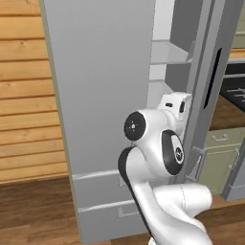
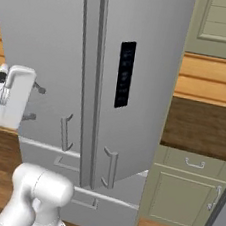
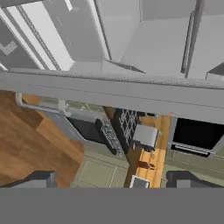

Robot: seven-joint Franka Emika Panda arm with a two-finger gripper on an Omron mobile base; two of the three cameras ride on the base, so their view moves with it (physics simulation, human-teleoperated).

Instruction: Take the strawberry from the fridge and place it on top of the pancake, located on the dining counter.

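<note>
1. Here, fridge (image 1: 105, 95) across the centre of the left base view, right door ajar, pale shelves in the upper right gap.
2. Gripper (image 3: 111, 179) at bottom centre of hand view, spread wide, holding nothing.
3. Strawberry: cannot tell where.

Pale horizontal wood planks (image 1: 26, 95) line the wall above a dark wooden floor (image 1: 33, 210), near olive cabinets (image 2: 185, 195).

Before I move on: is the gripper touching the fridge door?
Apart. In the hand view, the open gripper has its fingertips clear of the fridge door's edge.
</note>
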